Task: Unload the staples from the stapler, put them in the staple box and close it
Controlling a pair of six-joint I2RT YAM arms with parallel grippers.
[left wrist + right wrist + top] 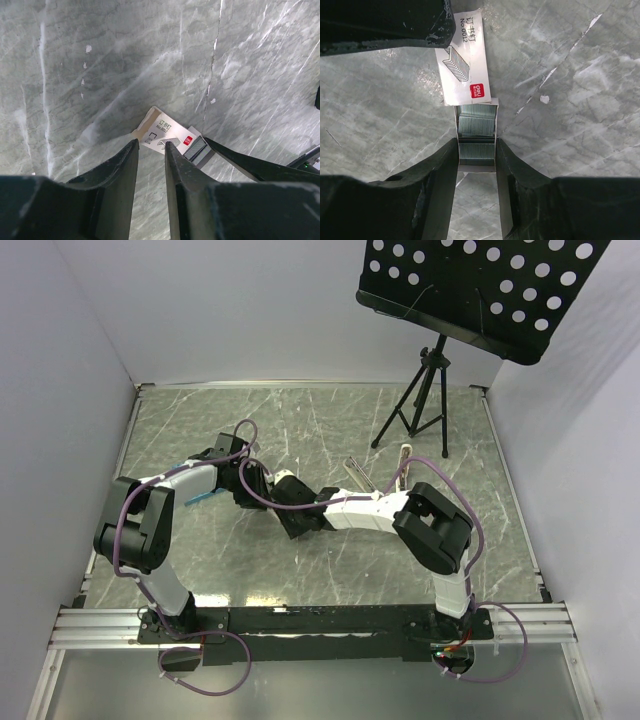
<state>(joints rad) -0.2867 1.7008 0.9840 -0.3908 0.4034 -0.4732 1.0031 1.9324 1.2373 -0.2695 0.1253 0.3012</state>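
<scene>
The white stapler lies at the back right of the table, its silvery metal channel swung out to the left. Neither gripper touches it. The staples cannot be made out. Both grippers meet mid-table over a small printed cardboard box. My left gripper is shut on the corner of the box's white sleeve. My right gripper is shut on the inner tray, which is pulled partly out of the sleeve. The tray shows rows of grey metal strips.
A black tripod stands on the table's back right, close behind the stapler, carrying a perforated black music stand overhead. White walls close in the marbled grey table on three sides.
</scene>
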